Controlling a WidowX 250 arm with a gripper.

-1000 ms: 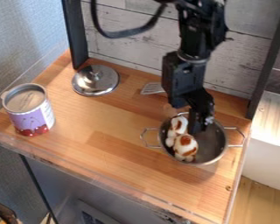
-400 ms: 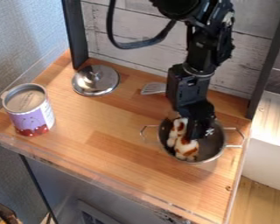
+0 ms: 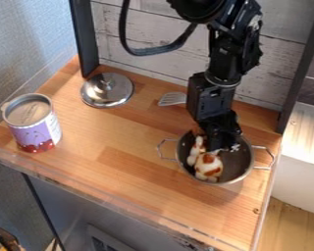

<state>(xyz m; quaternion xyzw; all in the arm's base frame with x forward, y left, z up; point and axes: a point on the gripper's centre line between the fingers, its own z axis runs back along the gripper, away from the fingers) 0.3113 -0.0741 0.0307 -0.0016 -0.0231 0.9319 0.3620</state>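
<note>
The end effector (image 3: 219,144) is lowered into the metal pot (image 3: 238,168), right by the white and brown toy (image 3: 208,166); whether it is grasping the toy or released cannot be told. The toy lies inside the pot, toward the view's left side. On the wooden desk (image 3: 133,179), a purple can (image 3: 35,128) stands upright at the left, with a shiny lid (image 3: 106,94) farther back and a spatula (image 3: 172,99) near the back wall (image 3: 146,63).

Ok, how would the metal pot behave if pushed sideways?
Probably slides rather than tips: the pot sits low and wide. Likely stiff, given its metal shine. The white-and-brown toy may shift, with bare floor beside it.
</note>
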